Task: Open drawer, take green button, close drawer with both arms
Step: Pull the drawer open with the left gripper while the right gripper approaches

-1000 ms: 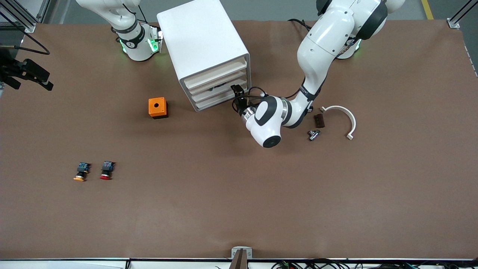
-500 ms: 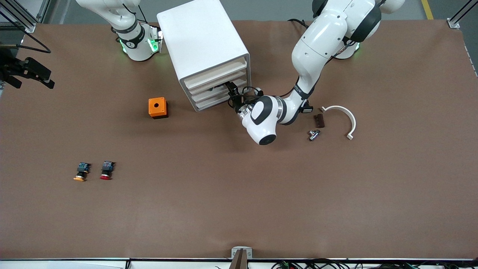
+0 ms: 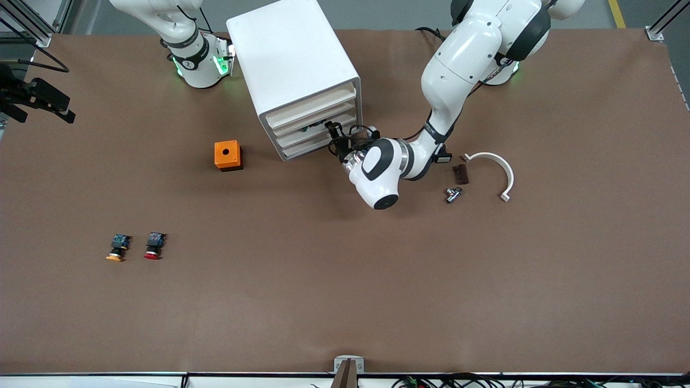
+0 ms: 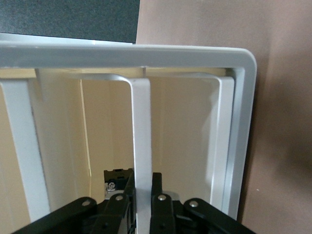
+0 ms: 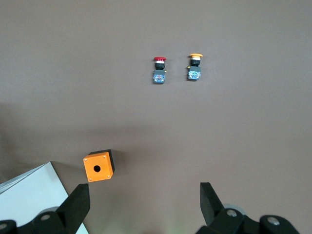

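Left gripper (image 3: 330, 127) pinched on wide white plastic drawer (image 3: 318, 127) front lip, apparently; drawer unopened, button untaken. Right gripper (image 5: 144, 207) waits, spread empty.

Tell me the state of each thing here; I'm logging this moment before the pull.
drawer: shut, not pulled out.
left gripper: shut on the drawer, a finger on each side of its front lip.
right gripper: open, waiting high over the right arm's end of the table.
orange box: upright, round hole facing up.
orange-capped button: lying on its side.
red-capped button: lying on its side.
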Available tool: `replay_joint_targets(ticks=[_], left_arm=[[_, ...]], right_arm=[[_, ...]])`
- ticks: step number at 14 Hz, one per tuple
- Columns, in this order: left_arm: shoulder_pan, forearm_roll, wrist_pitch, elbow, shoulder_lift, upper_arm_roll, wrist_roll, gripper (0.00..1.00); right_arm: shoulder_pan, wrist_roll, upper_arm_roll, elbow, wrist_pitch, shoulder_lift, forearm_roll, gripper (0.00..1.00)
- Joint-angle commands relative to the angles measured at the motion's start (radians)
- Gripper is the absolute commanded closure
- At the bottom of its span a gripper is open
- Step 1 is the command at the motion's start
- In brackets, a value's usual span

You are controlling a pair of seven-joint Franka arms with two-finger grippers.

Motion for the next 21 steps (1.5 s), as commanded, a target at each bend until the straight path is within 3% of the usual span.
replay_joint_targets(ticks=[1, 5, 9, 11, 12, 13, 14, 16, 19, 21], left_arm=[[0.025, 0.001, -0.045, 0.033, 0.000, 0.013, -0.014, 1.00], [0.101, 0.004, -0.064, 0.100, 0.006, 0.018, -0.002, 1.00], [0.108, 0.006, -0.061, 0.125, 0.005, 0.098, 0.094, 0.99], [0.112, 0.006, -0.053, 0.139, 0.008, 0.115, 0.125, 0.94], [0.123, 0.004, -0.045, 0.139, 0.008, 0.115, 0.147, 0.75], [0.129, 0.004, -0.044, 0.137, 0.008, 0.113, 0.154, 0.63], [0.137, 0.004, -0.044, 0.137, 0.003, 0.115, 0.154, 0.41], [0.144, 0.009, -0.045, 0.137, -0.004, 0.116, 0.156, 0.12], [0.146, 0.010, -0.048, 0.151, -0.020, 0.188, 0.156, 0.01], [0.146, 0.015, -0.048, 0.203, -0.020, 0.252, 0.156, 0.01]], right_arm=[[0.007, -0.015, 0.003, 0.043, -0.005, 0.088, -0.070, 0.00], [0.038, -0.017, 0.004, 0.059, 0.056, 0.163, -0.124, 0.00], [0.026, -0.012, 0.001, 0.085, 0.063, 0.274, -0.132, 0.00], [0.041, 0.067, 0.004, 0.085, 0.057, 0.276, -0.132, 0.00], [0.066, 0.197, 0.007, 0.077, 0.043, 0.276, -0.121, 0.00], [0.105, 0.295, 0.007, 0.064, 0.041, 0.272, -0.095, 0.00], [0.126, 0.358, 0.007, 0.054, 0.044, 0.272, -0.046, 0.00], [0.156, 0.518, 0.006, 0.047, 0.056, 0.272, 0.074, 0.00], [0.292, 0.774, 0.007, -0.022, 0.141, 0.262, 0.088, 0.00], [0.423, 0.999, 0.007, -0.167, 0.301, 0.221, 0.092, 0.00]])
